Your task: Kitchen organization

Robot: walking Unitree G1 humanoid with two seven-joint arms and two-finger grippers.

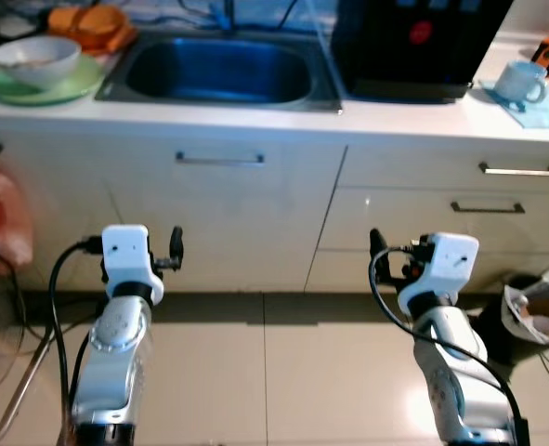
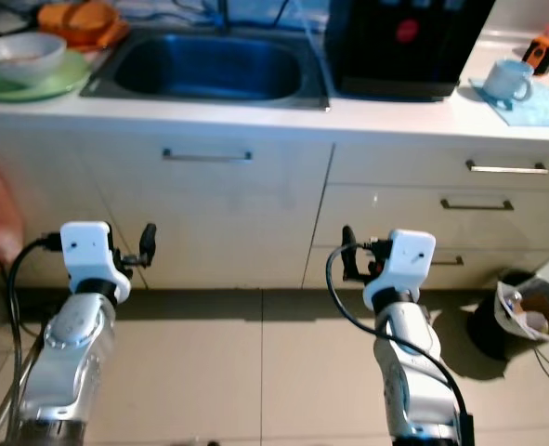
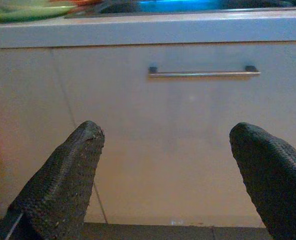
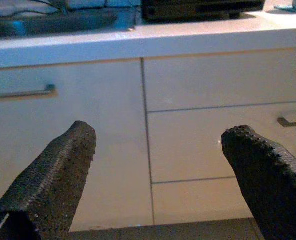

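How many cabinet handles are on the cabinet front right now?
5. One handle at the far left edge; one under the sink; three stacked on the right: top drawer handle, middle drawer handle, and a lowest handle partly hidden behind the right arm. More may lie out of frame.

1. The white counter (image 1: pixel 395 119) holds a steel sink (image 1: pixel 220 72).
2. At its left end, a green plate (image 1: pixel 42 85) carries a white bowl (image 1: pixel 34 59).
3. A black appliance (image 1: pixel 413 46) stands beside the sink.
4. A pale mug (image 1: pixel 520 82) sits on a blue cloth (image 1: pixel 545 109).
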